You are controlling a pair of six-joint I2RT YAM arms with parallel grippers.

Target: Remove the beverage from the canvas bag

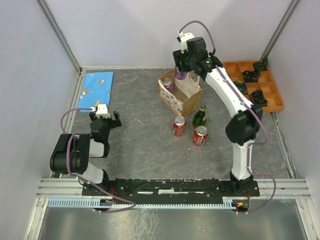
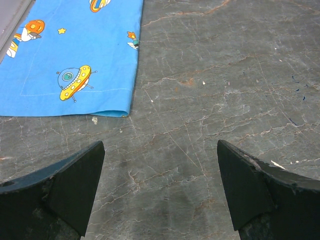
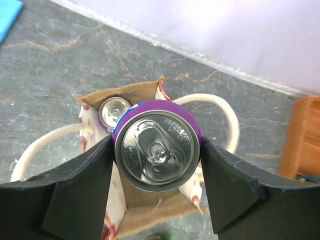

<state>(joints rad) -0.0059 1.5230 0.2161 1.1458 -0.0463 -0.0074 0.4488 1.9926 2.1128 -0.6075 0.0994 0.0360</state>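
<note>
— While the right gripper hung over the canvas bag, what did it have?

— A purple can, pinched at its sides between both fingers, the jaws parted only by the can's width. Its long axis stood upright, lid toward the wrist camera, straight above the bag's open mouth.

— Clear of the rim?

— I couldn't tell; neither view showed the can's foot. I judged a straight pull upward the safe course before any swing sideways.

— Anything left inside?

— A second can, at eight o'clock from the held one, close against the bag's wall.

— And the other arm?

— The left gripper sat well apart, at eight o'clock of the bag, spread wide and empty over the grey table, near a blue cloth. The right was plainly the nearer.

— Room to set down?

— Two red cans and a green bottle stood at six o'clock of the bag; bare tabletop showed at seven.
</note>
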